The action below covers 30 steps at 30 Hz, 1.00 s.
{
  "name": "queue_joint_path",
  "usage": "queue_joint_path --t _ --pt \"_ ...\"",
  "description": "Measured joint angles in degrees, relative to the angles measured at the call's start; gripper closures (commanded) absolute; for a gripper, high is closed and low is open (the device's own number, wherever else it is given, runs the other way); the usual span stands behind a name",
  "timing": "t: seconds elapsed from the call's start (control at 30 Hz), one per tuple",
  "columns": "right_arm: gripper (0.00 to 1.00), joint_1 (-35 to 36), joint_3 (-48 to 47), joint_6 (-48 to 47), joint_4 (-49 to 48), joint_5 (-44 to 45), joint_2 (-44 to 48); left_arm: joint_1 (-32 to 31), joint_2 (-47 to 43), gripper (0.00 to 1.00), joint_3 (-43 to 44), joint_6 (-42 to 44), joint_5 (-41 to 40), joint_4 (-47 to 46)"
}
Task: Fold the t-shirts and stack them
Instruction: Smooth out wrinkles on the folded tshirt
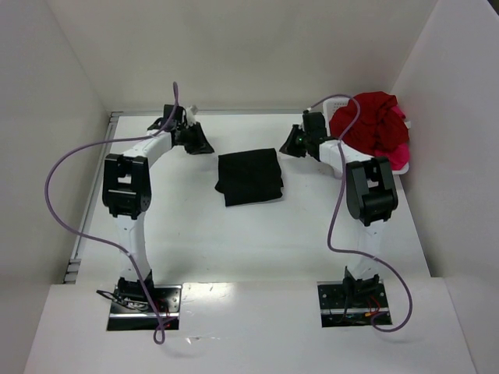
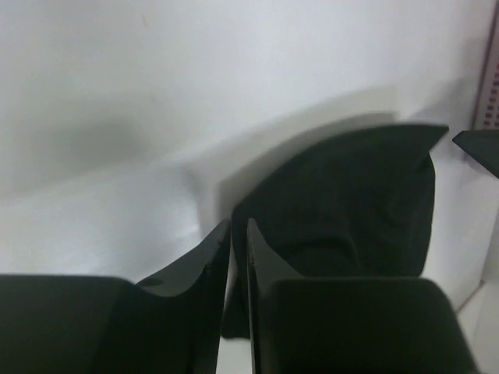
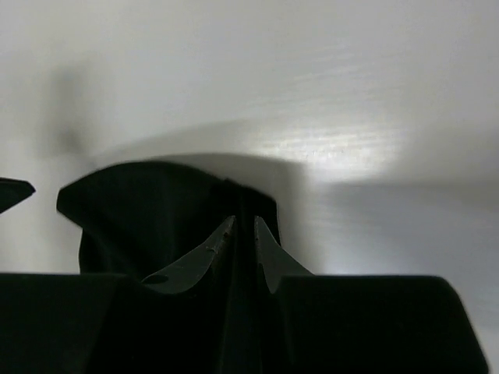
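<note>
Black t-shirt (image 1: 249, 178) lies folded at the centre of the table (image 1: 187, 234); left gripper (image 2: 238, 224) at its 10 o'clock, right gripper (image 3: 245, 220) at 2, jaws of both a slit apart, empty. We judge it light and limp: pinch through all layers at a folded edge.

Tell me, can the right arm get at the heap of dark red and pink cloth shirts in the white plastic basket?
Probably yes. The dark red and pink shirts lie in the white basket just beside the right arm, and nothing stands between them.
</note>
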<state>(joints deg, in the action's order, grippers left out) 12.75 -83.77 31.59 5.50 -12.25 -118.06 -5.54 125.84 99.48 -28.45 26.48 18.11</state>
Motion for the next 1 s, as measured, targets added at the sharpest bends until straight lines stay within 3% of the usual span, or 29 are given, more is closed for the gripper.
queue_joint_path --t 0.23,0.37,0.57,0.77,1.0 --pt "0.77 0.00 11.47 -0.28 0.33 -4.59 15.63 -1.33 -13.16 0.76 -14.56 1.99 8.48 2.10" --pt "0.85 1.01 14.80 -0.44 -0.46 -7.02 21.42 -6.45 -16.83 0.86 -19.15 4.00 12.41 2.51" --pt "0.87 4.87 19.52 0.15 -0.39 -11.04 18.88 -13.97 -16.02 0.91 -23.89 4.28 14.64 2.43" --pt "0.87 7.21 19.65 0.26 -0.17 -13.00 13.03 -14.03 -13.68 0.94 -25.22 4.22 11.69 1.38" --pt "0.87 7.37 20.22 -0.96 0.20 -12.39 12.39 -13.73 -10.23 0.94 -26.51 4.22 8.15 1.14"
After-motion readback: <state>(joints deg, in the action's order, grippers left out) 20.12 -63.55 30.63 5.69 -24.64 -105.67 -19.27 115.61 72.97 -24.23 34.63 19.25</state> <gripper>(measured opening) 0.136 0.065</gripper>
